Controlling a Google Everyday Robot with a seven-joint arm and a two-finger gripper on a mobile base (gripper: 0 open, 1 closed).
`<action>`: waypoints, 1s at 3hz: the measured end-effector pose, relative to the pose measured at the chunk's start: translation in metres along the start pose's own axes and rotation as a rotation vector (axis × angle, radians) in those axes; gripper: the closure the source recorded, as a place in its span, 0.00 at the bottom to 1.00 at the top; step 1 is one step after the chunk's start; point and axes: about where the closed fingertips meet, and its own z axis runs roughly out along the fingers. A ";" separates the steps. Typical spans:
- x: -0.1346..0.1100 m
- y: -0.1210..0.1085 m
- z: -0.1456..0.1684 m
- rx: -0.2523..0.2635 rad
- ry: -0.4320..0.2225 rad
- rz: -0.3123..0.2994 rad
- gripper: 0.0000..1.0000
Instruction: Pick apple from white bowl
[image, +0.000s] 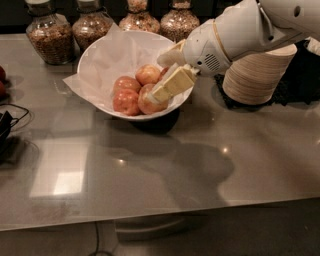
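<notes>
1. I see the end effector dipped into the bowl, coming in over the right rim. It's partly open.
2. Apple sits right at its tip, touching it & partly hidden by it, inside the bowl.
3. Other apples lie just left of the tip, packed against that one.
4. Jars stand behind it.
5. Paper bowl stack is to its right, past the arm.
6. Bare tabletop lies in front.
</notes>
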 end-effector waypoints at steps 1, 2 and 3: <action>0.006 0.002 0.012 -0.034 0.005 0.018 0.32; 0.014 0.001 0.021 -0.057 0.013 0.037 0.32; 0.021 -0.002 0.027 -0.069 0.020 0.054 0.33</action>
